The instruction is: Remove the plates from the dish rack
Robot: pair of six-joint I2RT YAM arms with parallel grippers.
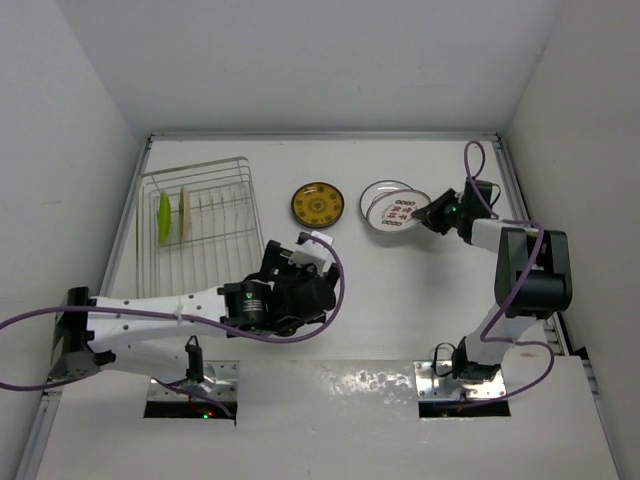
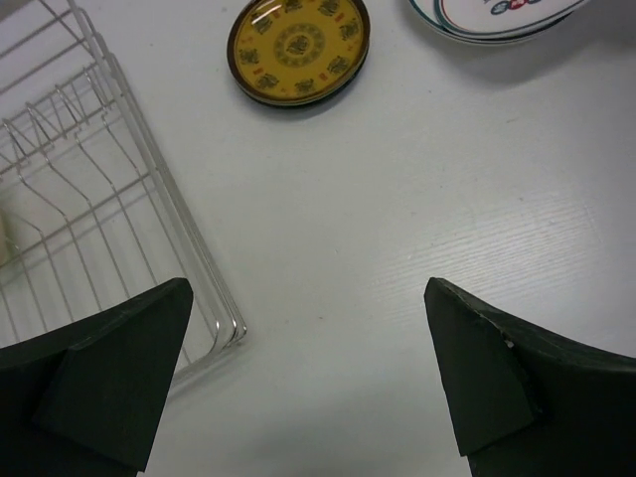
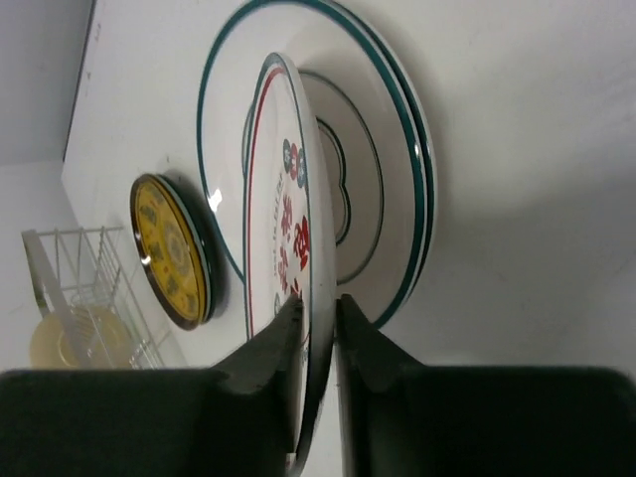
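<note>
The wire dish rack (image 1: 205,225) stands at the back left and holds an upright lime green plate (image 1: 164,215) and a pale plate (image 1: 185,213). A yellow-brown plate (image 1: 318,204) lies flat on the table. My right gripper (image 1: 432,212) is shut on the rim of a white plate with red marks (image 3: 283,214), held tilted just over a white plate with dark rim lines (image 3: 393,149) that lies on the table. My left gripper (image 2: 308,368) is open and empty above the table beside the rack's near right corner (image 2: 224,333).
White walls enclose the table on the left, back and right. The yellow-brown plate (image 2: 298,48) sits between the rack and the stacked plates (image 1: 385,205). The left arm (image 1: 180,315) stretches across the near left side.
</note>
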